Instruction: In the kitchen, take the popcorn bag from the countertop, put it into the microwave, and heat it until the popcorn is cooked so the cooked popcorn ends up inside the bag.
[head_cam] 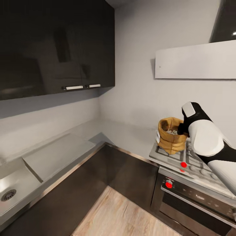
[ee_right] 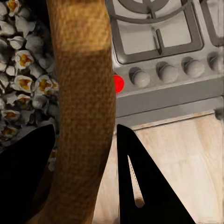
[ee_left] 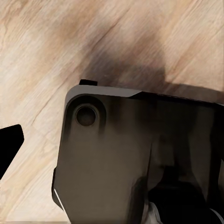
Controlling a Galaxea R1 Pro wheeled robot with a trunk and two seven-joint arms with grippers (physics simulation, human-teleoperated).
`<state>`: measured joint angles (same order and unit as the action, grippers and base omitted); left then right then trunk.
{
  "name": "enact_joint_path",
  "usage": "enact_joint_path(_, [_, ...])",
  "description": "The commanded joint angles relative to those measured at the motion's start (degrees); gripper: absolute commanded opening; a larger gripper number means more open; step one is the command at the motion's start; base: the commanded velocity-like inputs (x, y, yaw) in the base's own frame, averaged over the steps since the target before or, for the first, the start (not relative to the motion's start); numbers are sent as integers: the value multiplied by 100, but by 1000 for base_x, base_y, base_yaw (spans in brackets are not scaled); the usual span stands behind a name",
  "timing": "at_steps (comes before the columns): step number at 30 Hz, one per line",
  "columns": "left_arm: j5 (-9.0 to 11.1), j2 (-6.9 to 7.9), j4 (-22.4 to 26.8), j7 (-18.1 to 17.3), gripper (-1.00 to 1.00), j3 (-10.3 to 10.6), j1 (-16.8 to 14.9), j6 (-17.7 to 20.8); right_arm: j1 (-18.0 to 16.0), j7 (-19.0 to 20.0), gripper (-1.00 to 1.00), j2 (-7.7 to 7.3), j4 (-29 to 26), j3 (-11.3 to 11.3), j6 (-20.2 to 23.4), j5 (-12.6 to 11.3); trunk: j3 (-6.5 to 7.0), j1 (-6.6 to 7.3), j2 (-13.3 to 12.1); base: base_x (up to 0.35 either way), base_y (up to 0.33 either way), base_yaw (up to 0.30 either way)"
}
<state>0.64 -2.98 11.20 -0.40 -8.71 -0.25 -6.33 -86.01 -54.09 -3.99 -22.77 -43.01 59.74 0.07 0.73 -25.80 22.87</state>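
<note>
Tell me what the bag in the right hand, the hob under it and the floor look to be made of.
The popcorn bag looks like coarse tan paper or woven fabric: matte, fine grid texture, rolled rim; which one is unclear. The hob looks like brushed grey steel, its knobs the same tone. The floor looks like pale wood planks, by its visible grain. The right hand grips the bag's wall.

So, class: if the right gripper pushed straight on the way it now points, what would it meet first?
Nothing new, probably: the right gripper already straddles the popcorn bag's wall, so that paper comes first. Beyond it lies the wooden floor, though depth is unclear.
</note>
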Motion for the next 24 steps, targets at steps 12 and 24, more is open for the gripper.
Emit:
enact_joint_path(12, [12, 14, -4, -4, 100, -32, -2, -17, -20, 17, -100, 94, 10, -104, 26, 10, -3, 2, 5, -348, 0, -292])
enact_joint_path(24, [41, 146, -4, -4, 100, -45, 288, -17, -9, 535, -100, 660, 37, -76, 26, 20, -3, 2, 5, -191, 0, -299])
